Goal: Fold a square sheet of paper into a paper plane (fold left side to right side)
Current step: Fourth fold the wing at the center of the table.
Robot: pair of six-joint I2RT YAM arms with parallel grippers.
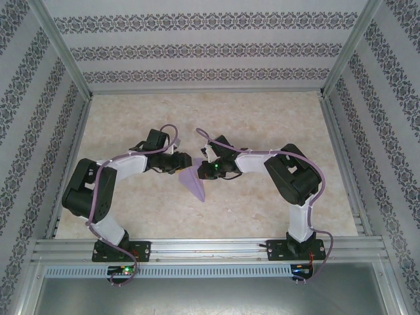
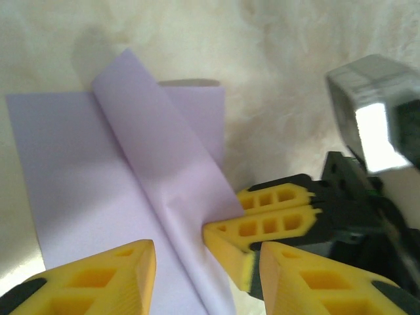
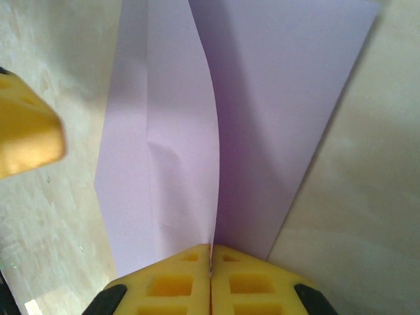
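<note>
Right jaws clenched tight on the paper [image 3: 262, 98], pinching the raised ridge where the crease stands up. Left jaws released: fingers [image 2: 98, 275] well apart, one either side of that ridge and of the right tips, gripping nothing. Paper is part-folded, with one flap flat on the worktop [image 1: 275, 118] and the other lifted and curling over. From above it's a pointed shape sitting mid-worktop between both arms, slightly toward the near edge, tip aimed at the near edge.
</note>
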